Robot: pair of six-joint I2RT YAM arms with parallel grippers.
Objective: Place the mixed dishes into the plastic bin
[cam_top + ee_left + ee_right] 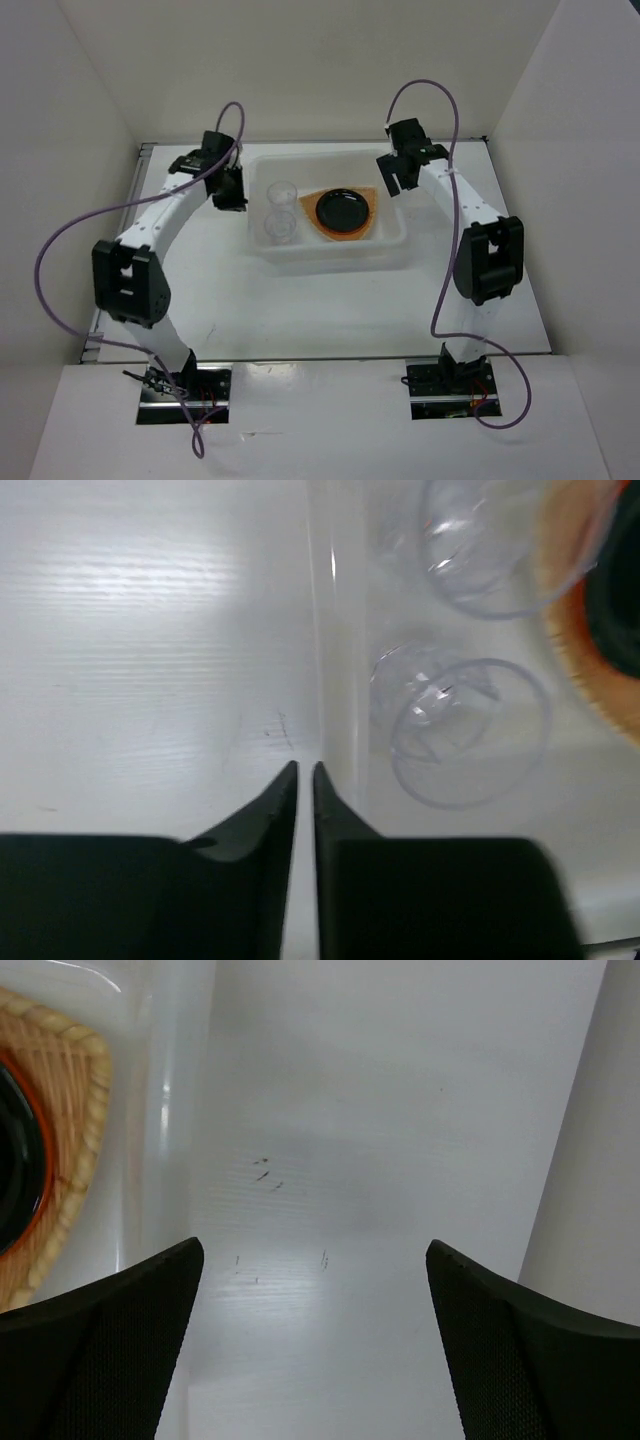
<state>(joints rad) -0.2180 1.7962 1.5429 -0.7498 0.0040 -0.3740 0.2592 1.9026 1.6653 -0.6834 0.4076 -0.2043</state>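
A: What's given by the top view and missed by the wrist cams?

B: The whole plastic bin (330, 258) is seen mid-frame. The upper clear cup (281, 192) and lower clear cup (279, 227) are stood in its left half. In its right half the black plate (345, 210) is stacked on the orange plate (319, 213), on the basket tray (374, 193).

A: And the claws?

B: Best told by the wrist cams. The left claw (305, 778) is seen closed to a thin slit over the surface (150, 630), just beside the bin wall. The right claw (315, 1250) is seen wide open, w/ the bin rim at frame left.

A: Anything in the way?

B: Purple cables (58, 250) are looped beside both arms, outside the bin.
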